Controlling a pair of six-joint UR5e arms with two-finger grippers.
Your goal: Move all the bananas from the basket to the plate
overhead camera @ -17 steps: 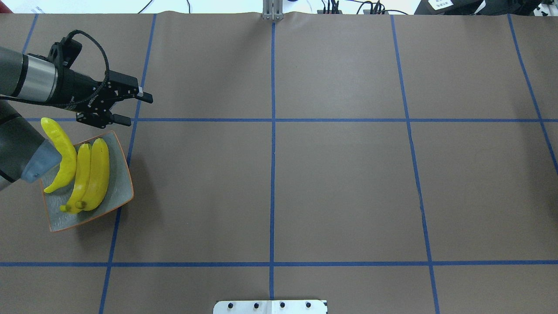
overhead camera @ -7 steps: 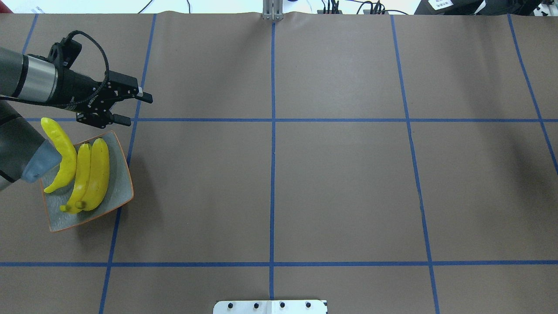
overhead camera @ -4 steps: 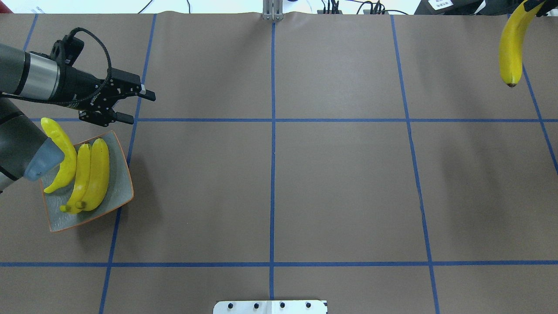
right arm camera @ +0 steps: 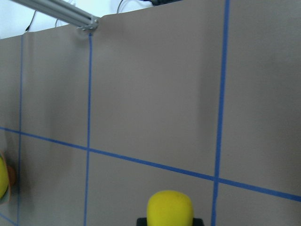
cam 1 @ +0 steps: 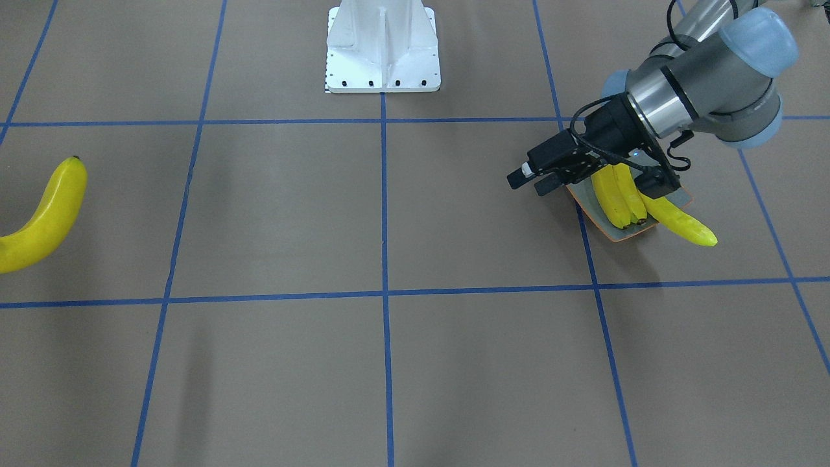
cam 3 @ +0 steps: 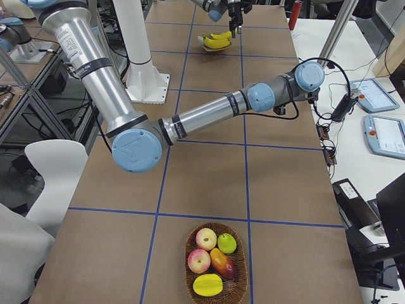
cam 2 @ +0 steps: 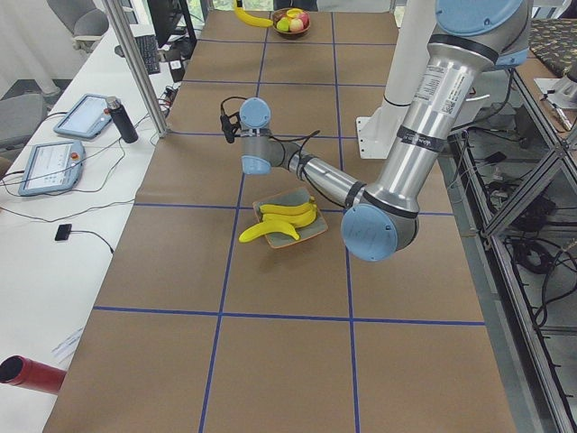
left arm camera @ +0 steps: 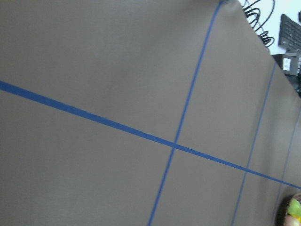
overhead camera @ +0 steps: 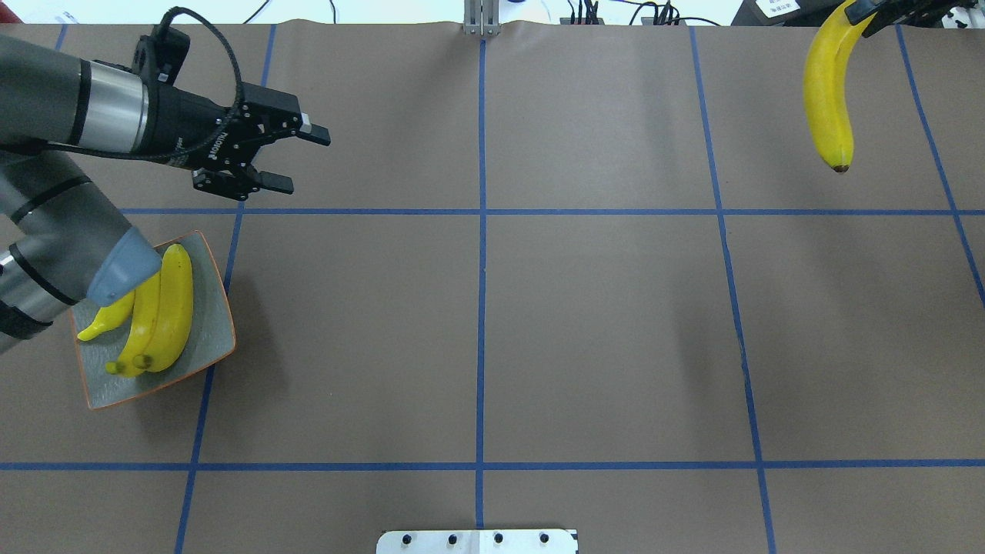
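Observation:
Three yellow bananas [overhead camera: 165, 308] lie on the grey-blue plate [overhead camera: 212, 338] at the table's left; one of them [cam 1: 681, 224] sticks out over the plate's rim [cam 1: 616, 237], and the left arm's elbow partly hides it from overhead. My left gripper [overhead camera: 308, 163] hovers open and empty beyond the plate, also seen in the front-facing view [cam 1: 526, 185]. At the far right corner my right gripper [overhead camera: 881, 8] is shut on the stem end of another banana [overhead camera: 827, 92], which hangs above the table [cam 1: 45, 220]. The basket [cam 3: 215, 266] holds round fruit.
The white robot base [overhead camera: 477, 541] sits at the near table edge. Blue tape lines [overhead camera: 481, 211] grid the brown table cover. Tablets [cam 2: 72, 135] and a dark bottle [cam 2: 122, 117] lie on a side bench beyond the far edge.
The right gripper came in at the far right with a banana and carried it leftward. The left gripper moved right and farther from the plate; its elbow now covers more of the overhanging banana.

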